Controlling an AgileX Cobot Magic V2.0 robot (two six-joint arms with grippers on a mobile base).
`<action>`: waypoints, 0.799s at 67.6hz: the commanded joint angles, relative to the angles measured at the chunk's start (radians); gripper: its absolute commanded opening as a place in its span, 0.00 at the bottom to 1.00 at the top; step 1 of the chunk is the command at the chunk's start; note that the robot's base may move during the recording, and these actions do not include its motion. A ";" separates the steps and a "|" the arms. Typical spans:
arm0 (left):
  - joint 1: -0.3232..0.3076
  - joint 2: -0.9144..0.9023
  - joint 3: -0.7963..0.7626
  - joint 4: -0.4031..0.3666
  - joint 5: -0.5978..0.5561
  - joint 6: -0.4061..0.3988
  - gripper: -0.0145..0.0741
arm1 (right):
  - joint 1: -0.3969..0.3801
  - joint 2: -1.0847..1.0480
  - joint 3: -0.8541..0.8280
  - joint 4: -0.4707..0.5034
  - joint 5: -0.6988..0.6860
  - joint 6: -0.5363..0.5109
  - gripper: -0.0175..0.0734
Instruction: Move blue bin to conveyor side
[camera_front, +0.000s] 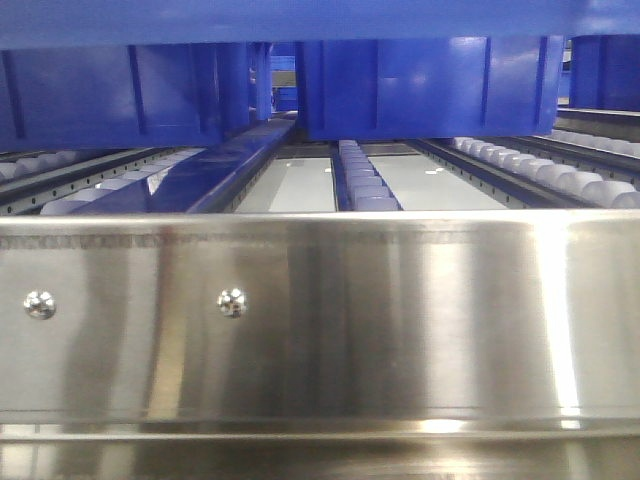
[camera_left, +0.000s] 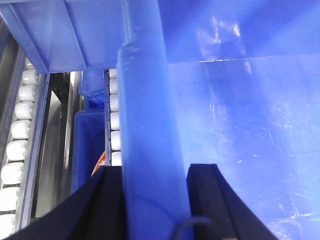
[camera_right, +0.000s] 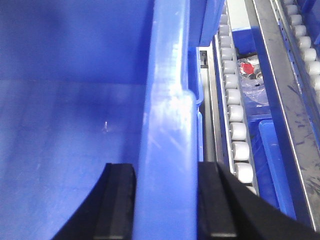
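Where its lipped rim is straddled by black fingers in both wrist views, the blue bin (camera_right: 75, 100) is listed as held at two points, directly over a stainless-steel rack (camera_front: 320, 320). Left claw (camera_left: 155, 170): one finger is set against each face of the rim wall, closed tight on it, with the glossy, scuffed interior of the bin seen to the right. Right claw (camera_right: 165, 167): it is likewise clamped across the rim, one pad inside and one outside, with the smooth bin floor and wall seen to the left. White rollers (camera_right: 235, 112) are noted in rows just beside the outer wall of the bin, running along the rack's rails. A second blue crate (camera_right: 272, 160) is noted lower down, beyond the rollers, and red parts (camera_right: 246, 66) are seen farther along the same lane. Front view: the rack's polished front rail is recorded with two screws (camera_front: 232, 302), roller lanes behind it, and ribbed blue walls across the top; which of these walls belongs to the held bin cannot be told.
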 joint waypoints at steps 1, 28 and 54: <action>-0.016 -0.021 -0.017 -0.074 -0.073 0.004 0.15 | 0.002 -0.023 -0.018 0.001 -0.097 -0.010 0.11; -0.016 -0.021 -0.017 -0.074 -0.073 0.004 0.15 | 0.002 -0.023 -0.018 0.001 -0.097 -0.010 0.11; -0.016 -0.021 -0.017 -0.072 -0.073 0.004 0.15 | 0.002 -0.023 -0.018 0.001 -0.097 -0.010 0.11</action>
